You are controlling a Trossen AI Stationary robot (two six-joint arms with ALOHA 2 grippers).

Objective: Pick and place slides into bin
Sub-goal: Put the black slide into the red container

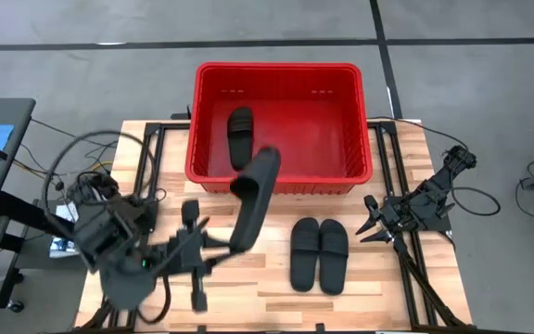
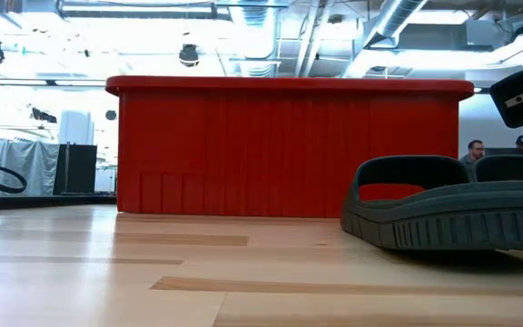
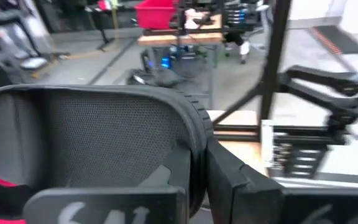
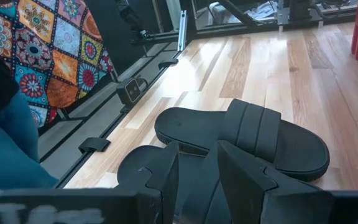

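A: How is the table (image 1: 276, 278) laid out?

B: The bin (image 1: 280, 76), the largest item, is seated at the table's far edge, near its middle. One slide (image 1: 239, 135) is seen lying flat inside the bin, toward its left wall.

A: Where are the remaining slides found?

B: A pair of slides (image 1: 319, 253) is laid side by side on the bare wood, between the bin's near wall and the table's near edge, slightly right of centre. In the low view the pair (image 2: 452, 213) is shown in front of the bin's ribbed wall (image 2: 289, 150). A fourth slide (image 1: 254, 198) is held aloft, tilted, its upper end overlapping the bin's near rim.

A: How are the grippers set?

B: The left gripper (image 1: 213, 249) is closed on the lifted slide (image 3: 92, 143), above the table's left half. The right gripper (image 1: 371, 223) is held open near the table's right edge, its fingers (image 4: 160, 171) parted beside the pair (image 4: 241, 134), nothing gripped.
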